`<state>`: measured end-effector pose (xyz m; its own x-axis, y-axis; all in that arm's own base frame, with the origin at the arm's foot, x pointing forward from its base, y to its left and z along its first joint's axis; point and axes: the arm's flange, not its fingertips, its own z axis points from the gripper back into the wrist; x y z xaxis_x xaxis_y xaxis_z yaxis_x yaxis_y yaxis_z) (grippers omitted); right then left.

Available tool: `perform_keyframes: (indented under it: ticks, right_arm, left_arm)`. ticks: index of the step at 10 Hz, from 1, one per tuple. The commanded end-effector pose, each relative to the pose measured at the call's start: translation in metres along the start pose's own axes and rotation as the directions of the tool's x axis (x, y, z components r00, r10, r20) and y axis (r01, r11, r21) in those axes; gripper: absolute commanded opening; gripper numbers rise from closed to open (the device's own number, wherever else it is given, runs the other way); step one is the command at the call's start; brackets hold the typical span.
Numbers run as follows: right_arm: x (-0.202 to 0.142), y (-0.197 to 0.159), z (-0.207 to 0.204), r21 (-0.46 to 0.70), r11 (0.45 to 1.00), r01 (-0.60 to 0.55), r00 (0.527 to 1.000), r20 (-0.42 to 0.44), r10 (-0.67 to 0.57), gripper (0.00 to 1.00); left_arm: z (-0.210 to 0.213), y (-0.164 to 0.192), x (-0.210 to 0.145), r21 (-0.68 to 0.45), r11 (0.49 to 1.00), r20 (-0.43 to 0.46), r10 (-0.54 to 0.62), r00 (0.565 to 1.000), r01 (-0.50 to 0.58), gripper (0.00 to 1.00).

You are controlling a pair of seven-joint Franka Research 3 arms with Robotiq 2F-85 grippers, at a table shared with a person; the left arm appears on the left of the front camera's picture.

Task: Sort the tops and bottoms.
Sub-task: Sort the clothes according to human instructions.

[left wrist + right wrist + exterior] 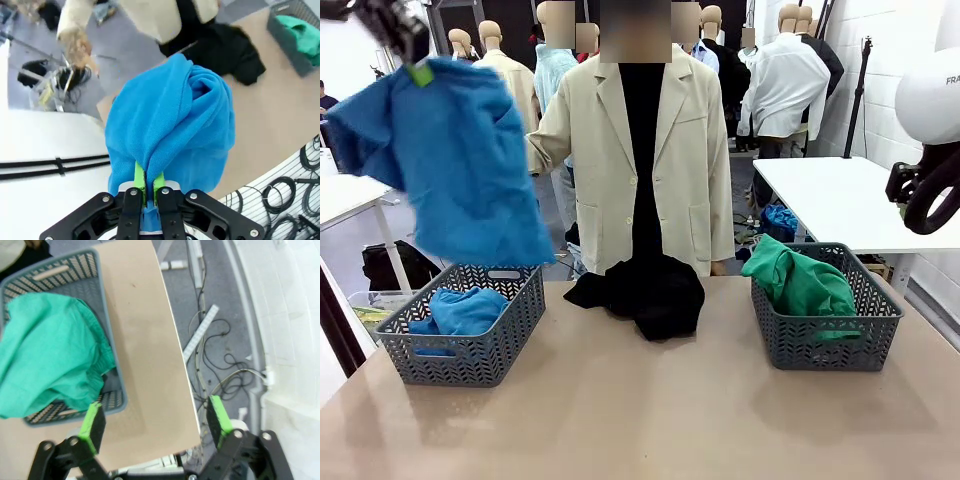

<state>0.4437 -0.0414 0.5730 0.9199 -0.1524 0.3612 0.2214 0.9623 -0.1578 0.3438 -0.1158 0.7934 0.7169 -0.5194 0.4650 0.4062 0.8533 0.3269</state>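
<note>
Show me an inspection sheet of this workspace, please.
Surface: beige tabletop, flat.
Job's things: large bright blue fleece top hangs in the air; small blue fleece top in left grey plastic basket; green soft garment in right grey plastic basket; black soft garment on the tabletop's far edge.
Clutter: nothing seen.
Grippers: left fingers shut on that large top; right fingers open, empty.
Cables: loose dark cables on the floor.
Surroundings: person in beige jacket at far side; white table behind.
</note>
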Motion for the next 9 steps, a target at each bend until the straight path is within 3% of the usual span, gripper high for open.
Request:
perform_keyframes:
  ticks: [1,3,5,9]
  right_arm:
    - [0.002,0.001,-0.001,0.016,1.000,0.000,1.000,0.010,0.000,1.00]
    - [0.002,0.001,-0.001,0.016,1.000,0.000,1.000,0.010,0.000,1.00]
    - [0.002,0.001,-0.001,0.016,1.000,0.000,1.000,0.010,0.000,1.00]
    - [0.002,0.001,-0.001,0.016,1.000,0.000,1.000,0.010,0.000,1.00]
  left_arm:
    - [-0.023,0.013,-0.048,-0.013,0.986,0.000,0.164,0.986,-0.164,0.00]
    - [-0.048,0.021,-0.081,-0.064,0.968,0.002,0.243,0.970,-0.242,0.00]
    - [-0.081,0.018,-0.089,-0.072,0.955,-0.038,0.284,0.958,-0.286,0.00]
    - [-0.074,0.026,-0.092,-0.071,0.964,-0.070,0.251,0.966,-0.255,0.00]
